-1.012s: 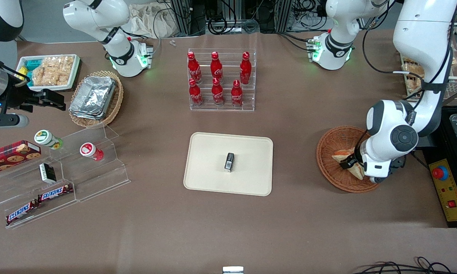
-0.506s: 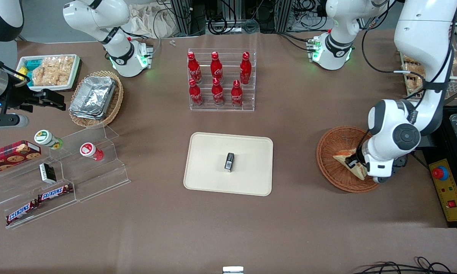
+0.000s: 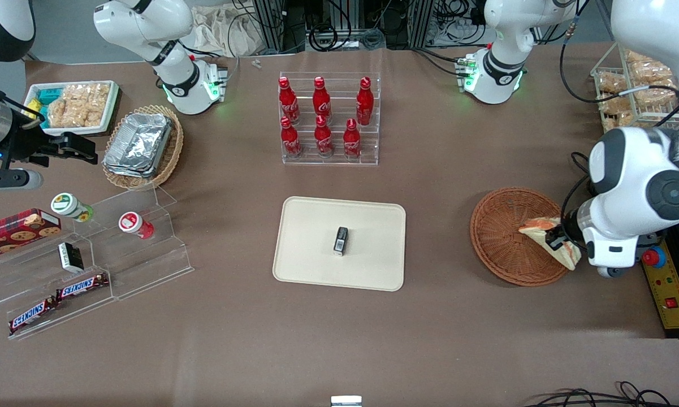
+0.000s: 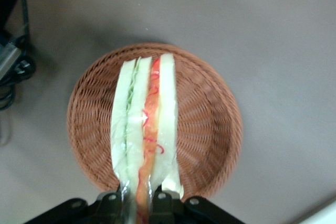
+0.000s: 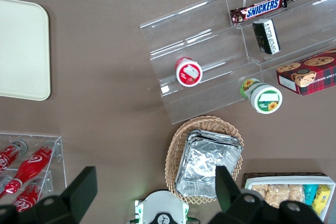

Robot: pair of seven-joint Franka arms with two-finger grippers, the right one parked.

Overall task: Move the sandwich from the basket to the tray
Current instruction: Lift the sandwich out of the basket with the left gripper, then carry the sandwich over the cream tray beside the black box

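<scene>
Working arm: glossy white rounded shell segments, with dark grey bands at the joints and a round dark grey cap on the large joint housing. Black cables run along the upper links. Its base is white with a black ring and a green indicator light. The gripper (image 3: 555,239) is black; in the wrist view its finger mounts show as matt black, angular blocks.

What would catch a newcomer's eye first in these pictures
The tool is shut on the sandwich, held above the basket at the working arm's end of the table. The tray lies mid-table with a small dark packet on it. Six red bottles stand in a clear rack, farther from the front camera than the tray.
</scene>
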